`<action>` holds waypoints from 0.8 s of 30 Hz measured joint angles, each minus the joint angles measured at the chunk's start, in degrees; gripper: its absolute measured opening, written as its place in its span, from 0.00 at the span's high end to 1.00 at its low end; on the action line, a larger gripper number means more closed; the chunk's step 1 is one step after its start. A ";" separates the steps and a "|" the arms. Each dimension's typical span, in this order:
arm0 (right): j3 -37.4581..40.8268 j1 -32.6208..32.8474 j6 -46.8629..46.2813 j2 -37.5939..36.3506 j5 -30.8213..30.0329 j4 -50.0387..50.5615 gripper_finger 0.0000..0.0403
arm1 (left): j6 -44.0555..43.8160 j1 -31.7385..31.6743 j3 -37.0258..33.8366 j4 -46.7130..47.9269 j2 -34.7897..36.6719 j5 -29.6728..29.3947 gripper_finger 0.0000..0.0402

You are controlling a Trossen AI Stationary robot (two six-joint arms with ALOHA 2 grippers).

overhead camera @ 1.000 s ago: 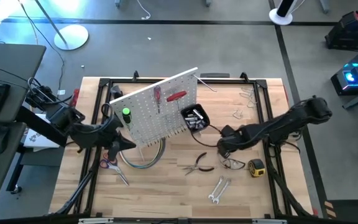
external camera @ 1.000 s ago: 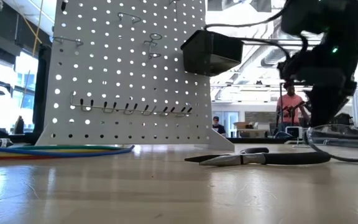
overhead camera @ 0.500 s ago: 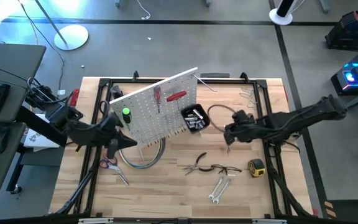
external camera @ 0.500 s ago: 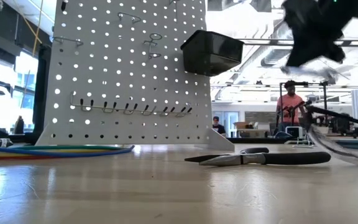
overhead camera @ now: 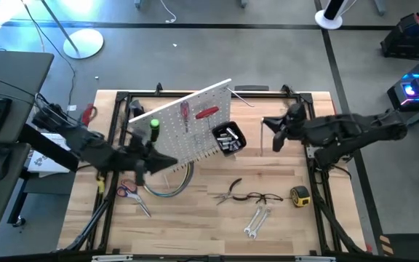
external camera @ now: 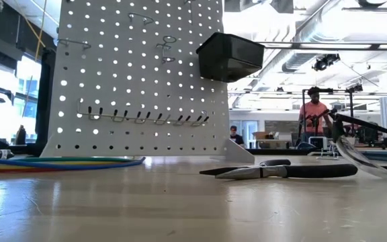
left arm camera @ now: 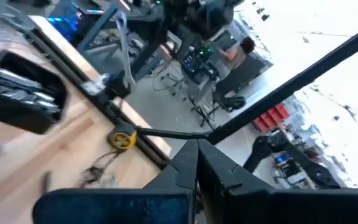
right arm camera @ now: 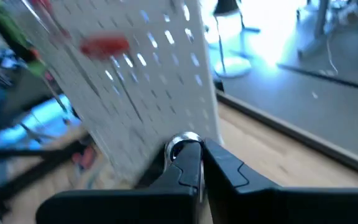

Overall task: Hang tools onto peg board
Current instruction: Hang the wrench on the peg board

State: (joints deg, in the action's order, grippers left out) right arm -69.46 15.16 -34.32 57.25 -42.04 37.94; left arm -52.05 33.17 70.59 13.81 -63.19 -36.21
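Lying on wood table (overhead camera: 195,218): pliers (external camera: 281,171), cables (external camera: 59,162), w/ office behind

The peg board (overhead camera: 184,131) stands tilted on the wooden table (overhead camera: 195,225), with a red-handled screwdriver (overhead camera: 183,114), a second red-handled tool (overhead camera: 206,112) and a green-handled screwdriver (overhead camera: 153,124) hanging on it, and a small black bin (overhead camera: 228,138) fixed at its lower right corner. The left gripper (overhead camera: 151,149) is at the board's lower left edge, beside the green handle. The right gripper (overhead camera: 276,131) hangs to the right of the bin, apart from the board. Below the board lie coloured cables (overhead camera: 169,185), red-handled scissors (overhead camera: 128,191), black-handled pliers (overhead camera: 231,191), safety glasses (overhead camera: 262,197), silver wrenches (overhead camera: 256,222) and a yellow tape measure (overhead camera: 300,194).
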 joint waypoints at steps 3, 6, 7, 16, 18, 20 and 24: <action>-2.30 0.50 4.07 0.40 0.07 -3.61 1.00 | 0.68 -2.04 -0.02 -4.01 -4.28 3.61 0.99; -3.84 1.80 7.41 1.14 0.28 -6.07 1.00 | -0.31 -4.20 -0.02 -8.42 -8.07 6.43 0.93; -4.26 2.41 8.02 1.47 0.44 -6.40 1.00 | -0.56 -4.71 -0.02 -10.50 -9.27 7.37 0.91; -4.78 8.05 9.33 2.12 1.15 -6.08 1.00 | -9.48 -2.55 -0.02 -25.56 -17.18 18.12 0.71; -4.77 8.83 9.33 2.12 1.43 -6.07 1.00 | -14.19 -0.60 -0.02 -27.56 -18.52 19.33 0.69; -4.77 9.32 9.34 2.12 1.68 -6.07 1.00 | -18.56 1.80 -0.02 -28.67 -19.60 20.55 0.67; -4.73 9.65 9.34 2.12 2.69 -6.07 1.00 | -24.72 6.92 -0.02 -31.05 -20.82 20.74 0.67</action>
State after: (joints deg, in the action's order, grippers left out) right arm -74.19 24.81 -24.98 59.37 -39.35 31.88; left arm -76.77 40.09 70.57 -17.23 -84.01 -15.46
